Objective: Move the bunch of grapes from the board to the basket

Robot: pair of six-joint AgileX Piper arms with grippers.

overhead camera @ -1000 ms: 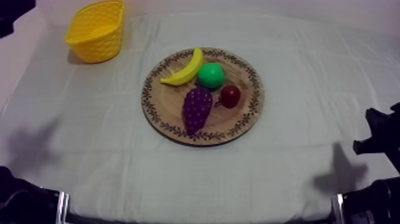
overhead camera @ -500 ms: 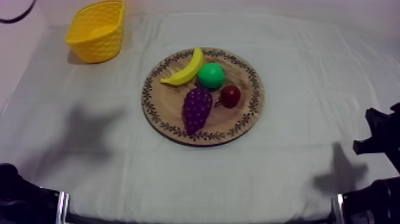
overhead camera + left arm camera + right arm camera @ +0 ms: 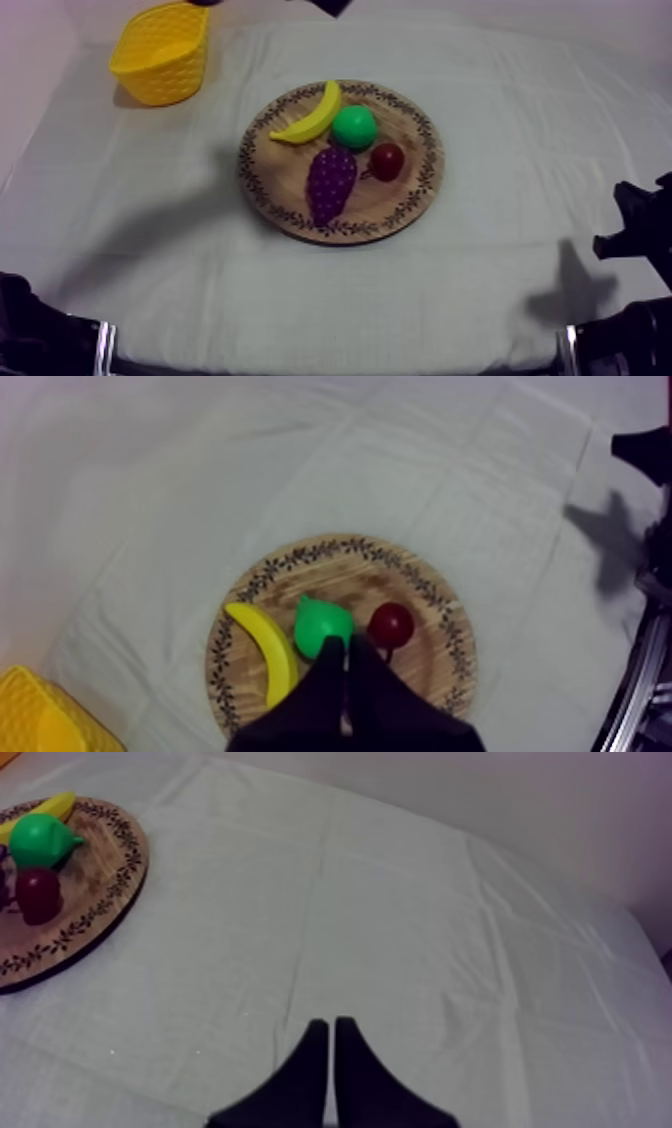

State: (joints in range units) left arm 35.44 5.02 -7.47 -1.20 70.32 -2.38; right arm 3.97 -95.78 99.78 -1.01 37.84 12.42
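A grey-white cloth (image 3: 150, 230) covers the table. At the near right side, the right arm (image 3: 640, 240) sits low, well apart from the board. The right gripper (image 3: 331, 1027) hangs over bare cloth. Its two black fingers lie together as a narrow wedge and grip nothing.

The round wooden board (image 3: 415, 195) with a patterned rim lies at the centre of the table. The bunch of grapes (image 3: 330, 182) lies on the near part of the board, with its narrow end toward the near rim. The small red fruit (image 3: 387, 160) lies just beside the grapes, on the side toward the right arm. The green pear (image 3: 354, 127) lies just behind the grapes. The banana (image 3: 310, 115) lies just beside the pear, at the far left part of the board.

The left gripper (image 3: 345, 646) hangs above the board. Its fingers are pressed together and hold nothing. In the left wrist view, the tips point between the pear and the small red fruit.

The yellow basket (image 3: 163, 50) stands at the far left of the table, well apart from the board. A black part of the left arm (image 3: 330, 5) shows at the far edge.
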